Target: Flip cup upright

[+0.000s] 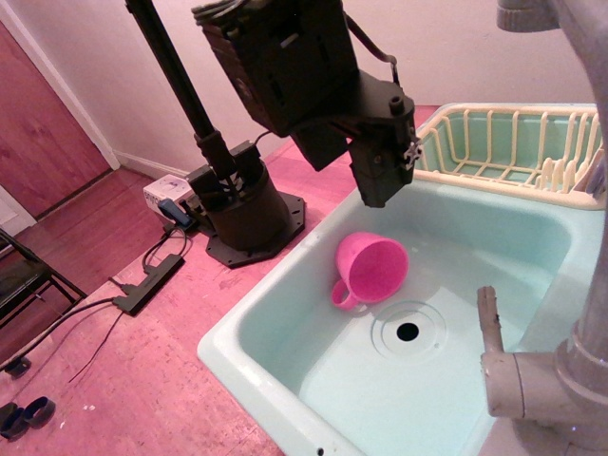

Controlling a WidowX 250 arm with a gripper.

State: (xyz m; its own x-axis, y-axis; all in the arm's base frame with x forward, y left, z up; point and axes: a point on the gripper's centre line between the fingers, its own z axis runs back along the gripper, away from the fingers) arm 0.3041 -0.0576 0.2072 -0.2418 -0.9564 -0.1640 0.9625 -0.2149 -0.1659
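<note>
- The pink cup [370, 269] lies tipped in the mint-green sink [285, 328], mouth facing right, loop handle low beside the drain [408, 332].
- The gripper [383, 185] hangs just above it, empty; whether its jaws are parted cannot be told.

We are showing a matte black boxy arm [285, 66] on a round black base [245, 214], with a thin black cable looping near the gripper [385, 180].

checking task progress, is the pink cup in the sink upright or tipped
Tipped: the cup lies on its side in the sink, mouth facing sideways, handle low.
</note>
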